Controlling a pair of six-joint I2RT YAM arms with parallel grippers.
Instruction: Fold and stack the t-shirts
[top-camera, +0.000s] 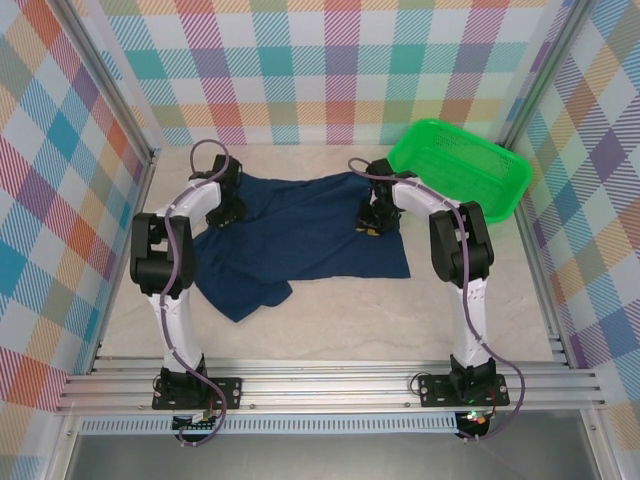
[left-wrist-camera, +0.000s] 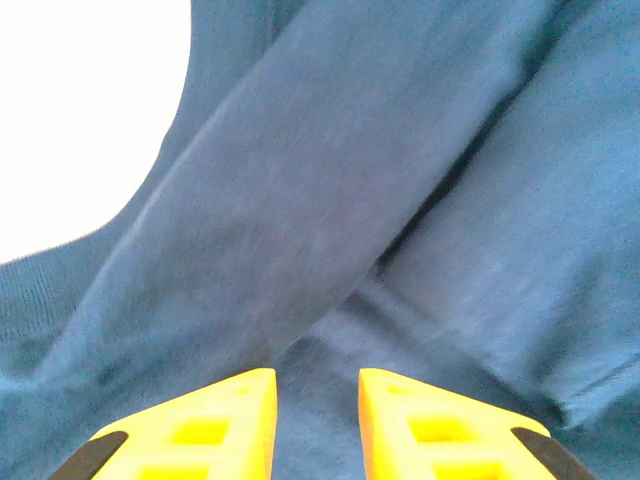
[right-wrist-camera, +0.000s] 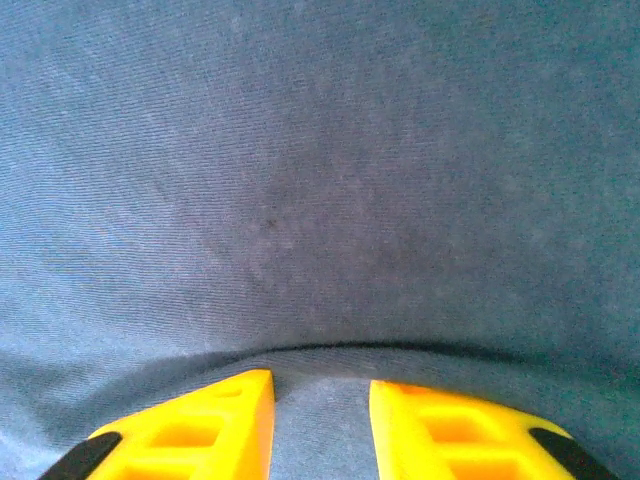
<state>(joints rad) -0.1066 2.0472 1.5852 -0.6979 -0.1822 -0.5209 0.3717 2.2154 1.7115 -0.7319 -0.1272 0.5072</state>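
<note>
Navy t-shirt (top-camera: 300, 235) lies spread on the table's (top-camera: 400, 320) far half, long axis left-right, with left gripper (left-wrist-camera: 317, 382) at its far-left end and right gripper (right-wrist-camera: 321, 382) at its far-right end, each partly open and holding nothing, equally near.

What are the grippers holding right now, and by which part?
Nothing: left gripper and right gripper are each partly open over the navy t-shirt.

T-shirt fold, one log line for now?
t-shirt: rumpled, unfolded on table | left hand: far-left edge, fingers partly open, no cloth held | right hand: same, far-right edge | basket: far right
</note>
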